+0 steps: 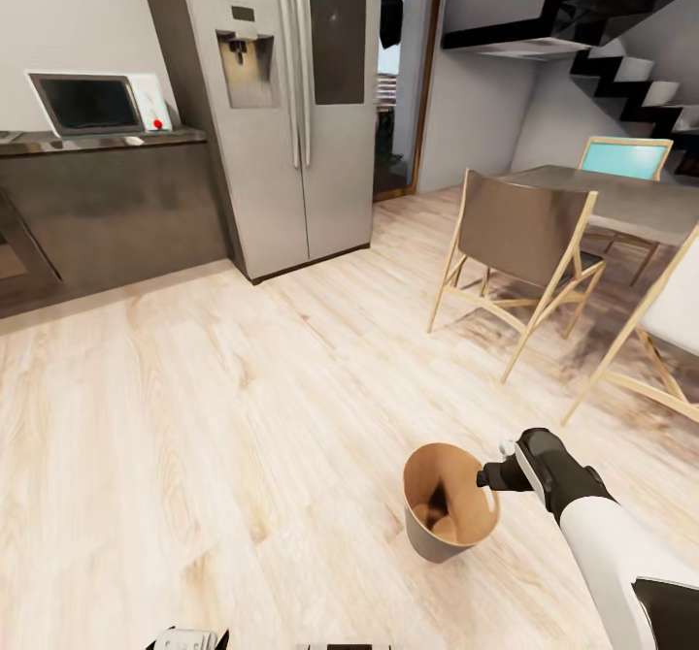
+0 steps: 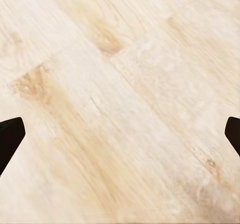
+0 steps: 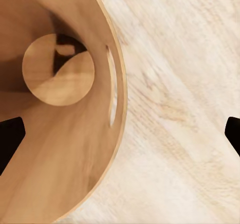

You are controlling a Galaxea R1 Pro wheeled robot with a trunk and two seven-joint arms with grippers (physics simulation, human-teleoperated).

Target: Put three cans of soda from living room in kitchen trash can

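Pale wood planks (image 1: 194, 417) are running across the whole floor of this kitchen, their grain slanting away toward a dark base unit with a shiny steel countertop (image 1: 97, 141) on the left. A white-framed microwave (image 1: 92, 104) with a small red knob is sitting on that counter. Beside it a tall brushed-steel double-door refrigerator (image 1: 282, 107) with a dispenser in its left door is standing against the wall, and a dark doorway is opening just past it. To the right, a grey dining table (image 1: 621, 199) is standing with light wooden chairs around it: one with a brown back (image 1: 524, 233), one with a turquoise back (image 1: 626, 157), and one pale one at the picture's edge. Black zigzag stairs (image 1: 621, 39) are climbing the white wall above.

The small round tapered trash can (image 1: 449, 514), pale grey outside and brown inside, is standing upright on the planks near the robot, its long axis vertical and its mouth opening upward. In the right wrist view its round base is lying bare, and an oval cut-out is showing near the rim (image 3: 112, 88).

The right gripper (image 1: 490, 478) is hanging over the can's right rim, its dark fingers spread wide apart with nothing between them. The left gripper (image 2: 120, 134) is pointing down at bare planks, likewise splayed and holding nothing.
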